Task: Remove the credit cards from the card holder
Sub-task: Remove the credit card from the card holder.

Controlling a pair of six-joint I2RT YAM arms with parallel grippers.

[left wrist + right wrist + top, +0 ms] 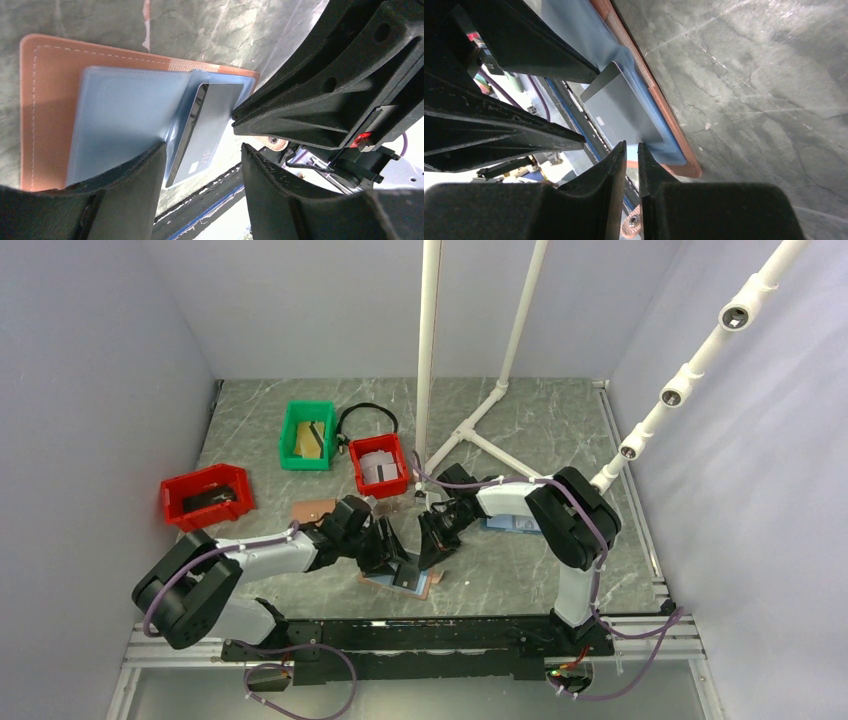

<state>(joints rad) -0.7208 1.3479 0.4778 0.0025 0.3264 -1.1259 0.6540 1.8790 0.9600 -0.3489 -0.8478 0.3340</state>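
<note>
At the free edge of the credit card [212, 120], the right gripper [631, 145] has its jaws closed to a thin slit. The card edge lies just beyond that slit in the right wrist view, and the tip sits at the card's corner in the left wrist view. Left gripper [202, 148]: jaws well apart, wider than the card, nothing held. One finger [135, 190] is right up against the raised light blue pocket flap; the other is clear of the card.

The card is grey, partly out of the pocket of the card holder [45, 100], tilted up off it, inner end tucked in. The card holder lies open and flat on the table [560, 420], blue inside up, pale stitching along the brown rim. Its snap tab [274, 143] pokes out at the holder's edge beside the card.

Both arms lean in over the holder, the left arm from its left and the right arm from its right.

- Behind the holder: small red bin [380, 465] with pale flat items inside.
- Further behind-left of the holder: green bin [308, 435].
- Well left of the holder: second red bin [205, 497].
- Near the holder, behind-left: flat brown piece [313, 510].
- Right of the holder: flat blue piece [510, 524], partly under the right arm.
- Behind the holder: white pipe frame [428, 360].
</note>
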